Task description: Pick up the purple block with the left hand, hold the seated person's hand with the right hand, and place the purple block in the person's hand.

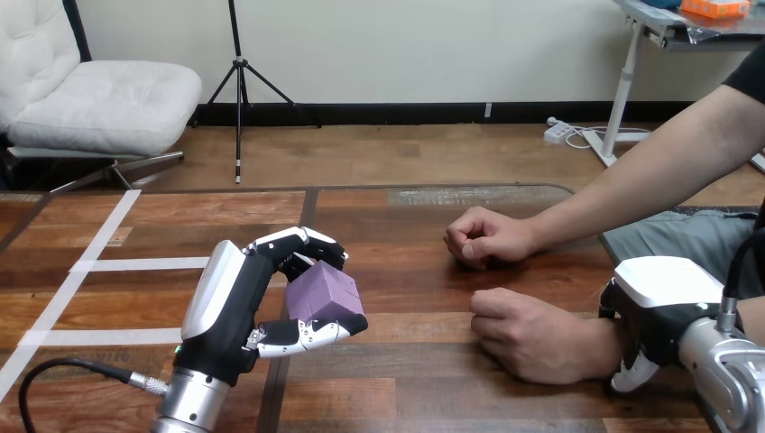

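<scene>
My left hand (pixel 224 308) sits left of centre over the wooden table (pixel 406 383), shut on the purple block (pixel 323 293). Its fingers curl over the block's top and its thumb presses along the lower side. The person's nearer hand (pixel 528 336) rests on the table to the right as a loose fist, knuckles up. My right hand (pixel 663 302) is at that hand's wrist, its white back facing up and a finger curled round under the wrist. A gap of bare table separates the block from the person's fist.
The person's farther hand (pixel 487 236) lies closed on the table behind the nearer one, its forearm running up to the right. White tape strips (pixel 99 245) cross the table's left part. The table's far edge (pixel 433 188) runs behind.
</scene>
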Robot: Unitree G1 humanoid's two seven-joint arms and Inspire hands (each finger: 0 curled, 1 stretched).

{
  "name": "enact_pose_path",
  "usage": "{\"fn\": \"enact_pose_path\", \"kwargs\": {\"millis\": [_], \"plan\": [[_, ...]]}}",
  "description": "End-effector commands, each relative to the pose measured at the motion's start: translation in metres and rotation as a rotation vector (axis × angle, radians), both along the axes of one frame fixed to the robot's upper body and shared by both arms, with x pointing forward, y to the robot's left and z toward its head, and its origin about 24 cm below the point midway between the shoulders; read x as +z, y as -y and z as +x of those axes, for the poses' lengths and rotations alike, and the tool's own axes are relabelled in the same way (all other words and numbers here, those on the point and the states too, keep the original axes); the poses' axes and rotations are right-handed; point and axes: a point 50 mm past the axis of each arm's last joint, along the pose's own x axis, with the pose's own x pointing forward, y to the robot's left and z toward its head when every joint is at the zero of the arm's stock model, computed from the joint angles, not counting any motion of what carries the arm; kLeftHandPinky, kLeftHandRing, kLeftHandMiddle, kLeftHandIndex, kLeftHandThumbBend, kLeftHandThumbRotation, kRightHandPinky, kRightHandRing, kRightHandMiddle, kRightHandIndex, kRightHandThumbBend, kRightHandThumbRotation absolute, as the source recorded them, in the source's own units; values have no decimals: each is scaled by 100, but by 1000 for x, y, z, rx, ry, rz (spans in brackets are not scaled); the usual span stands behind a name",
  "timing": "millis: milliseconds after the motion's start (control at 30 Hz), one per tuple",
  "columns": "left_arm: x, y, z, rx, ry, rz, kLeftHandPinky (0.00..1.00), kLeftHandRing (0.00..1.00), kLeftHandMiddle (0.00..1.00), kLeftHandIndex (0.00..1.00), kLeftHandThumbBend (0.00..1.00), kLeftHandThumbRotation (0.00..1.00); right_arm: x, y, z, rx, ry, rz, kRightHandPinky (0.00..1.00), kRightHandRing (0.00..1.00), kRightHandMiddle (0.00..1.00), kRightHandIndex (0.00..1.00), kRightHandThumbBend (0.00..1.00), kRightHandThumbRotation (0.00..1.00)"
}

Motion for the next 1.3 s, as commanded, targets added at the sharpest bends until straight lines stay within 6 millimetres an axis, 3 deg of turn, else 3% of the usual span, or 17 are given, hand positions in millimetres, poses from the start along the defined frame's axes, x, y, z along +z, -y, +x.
{"fn": "enact_pose_path", "kwargs": {"millis": [0,533,1267], "plan": [[18,3,10,1,91,-47,41,47,54,56,64,12,13,3,1,21,63,-1,36,45,51,54,74,0],[18,7,10,-10,90,-65,40,46,53,56,65,14,34,-2,-1,30,125,34,38,46,53,53,76,0],[16,12,9,-13,83,-72,40,46,53,56,66,13,44,-5,-3,46,175,76,37,46,52,51,77,0]]}}
